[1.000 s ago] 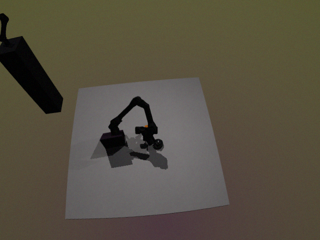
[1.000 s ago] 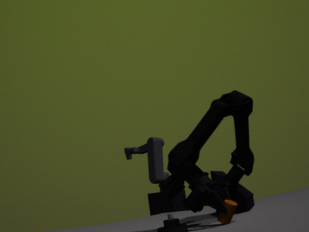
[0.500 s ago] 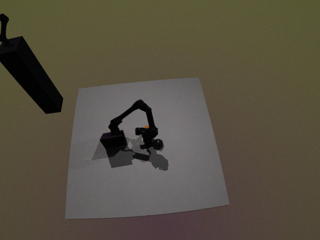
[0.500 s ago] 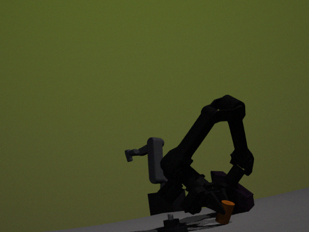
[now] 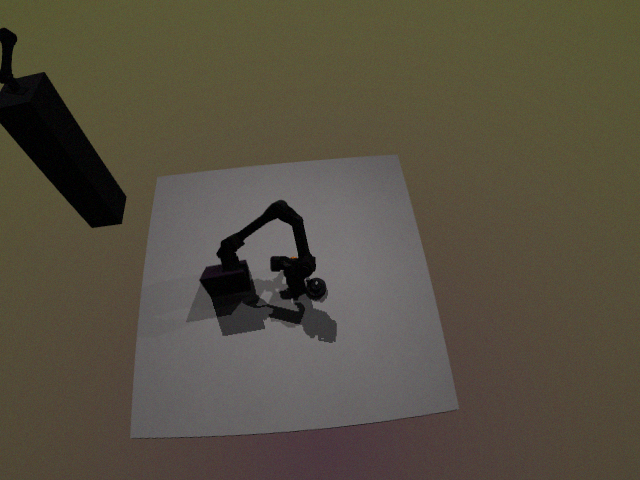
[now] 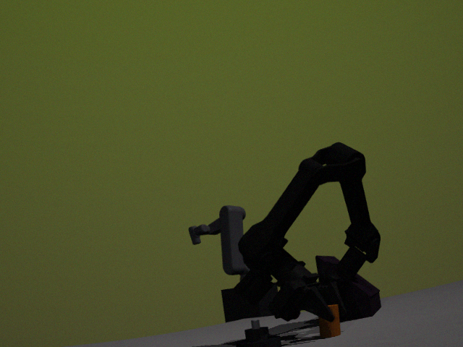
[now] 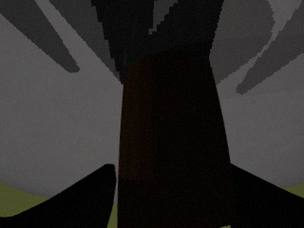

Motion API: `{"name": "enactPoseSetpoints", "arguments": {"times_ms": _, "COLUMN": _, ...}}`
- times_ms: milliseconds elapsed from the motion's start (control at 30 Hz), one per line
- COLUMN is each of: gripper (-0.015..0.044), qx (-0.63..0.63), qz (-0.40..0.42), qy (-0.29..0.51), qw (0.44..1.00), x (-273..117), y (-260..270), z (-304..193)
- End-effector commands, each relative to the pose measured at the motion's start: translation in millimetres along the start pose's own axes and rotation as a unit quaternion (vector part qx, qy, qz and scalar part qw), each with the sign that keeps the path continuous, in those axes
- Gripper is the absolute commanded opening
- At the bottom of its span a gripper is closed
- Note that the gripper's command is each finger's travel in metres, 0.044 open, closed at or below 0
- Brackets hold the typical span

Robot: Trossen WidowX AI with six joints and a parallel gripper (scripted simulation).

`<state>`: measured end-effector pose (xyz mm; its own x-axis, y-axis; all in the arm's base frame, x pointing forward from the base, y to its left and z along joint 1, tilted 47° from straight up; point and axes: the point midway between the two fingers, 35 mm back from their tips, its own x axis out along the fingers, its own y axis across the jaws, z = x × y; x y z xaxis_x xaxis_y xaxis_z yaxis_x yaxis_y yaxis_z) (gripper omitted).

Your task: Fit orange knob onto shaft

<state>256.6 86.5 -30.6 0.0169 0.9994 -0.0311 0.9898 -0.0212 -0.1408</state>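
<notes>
Jaws spread around the upright orange knob [image 5: 293, 257] [image 6: 329, 329] [image 7: 171, 128]!
Exterior view: 1 pedestal [image 5: 316, 289] [image 6: 256, 335] at the knob's 9 o'clock.

The arm [image 5: 280, 209] [image 6: 338, 160] is bent at a raised elbow, its forearm sloping down to a low wrist. The end effector [image 6: 336, 315] [image 7: 167, 173] is partly open, and its two fingers [image 6: 322, 304] stand apart.
</notes>
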Motion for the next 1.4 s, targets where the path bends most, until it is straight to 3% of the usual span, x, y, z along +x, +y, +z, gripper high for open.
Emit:
{"name": "enactPoseSetpoints", "arguments": {"times_ms": 0, "gripper": 0.0260, "qx": 0.000, "qz": 0.000, "qy": 0.000, "qw": 1.000, "x": 0.1, "y": 0.0, "z": -0.2}}
{"name": "enactPoseSetpoints", "arguments": {"times_ms": 633, "gripper": 0.0260, "qx": 0.000, "qz": 0.000, "qy": 0.000, "qw": 1.000, "x": 0.1, "y": 0.0, "z": -0.2}}
{"name": "enactPoseSetpoints", "arguments": {"times_ms": 867, "gripper": 0.0440, "qx": 0.000, "qz": 0.000, "qy": 0.000, "qw": 1.000, "x": 0.1, "y": 0.0, "z": -0.2}}
{"name": "enactPoseSetpoints", "arguments": {"times_ms": 1067, "gripper": 0.0440, "qx": 0.000, "qz": 0.001, "qy": -0.001, "qw": 1.000, "x": -1.5, "y": 0.3, "z": -1.8}}
{"name": "enactPoseSetpoints", "arguments": {"times_ms": 1267, "gripper": 0.0440, "qx": 0.032, "qz": 0.024, "qy": -0.033, "qw": 0.999, "x": -53.4, "y": -0.3, "z": -50.1}}
{"name": "enactPoseSetpoints", "arguments": {"times_ms": 1367, "gripper": 0.0440, "qx": 0.038, "qz": 0.028, "qy": -0.038, "qw": 0.998, "x": -59.7, "y": -1.8, "z": -55.6}}
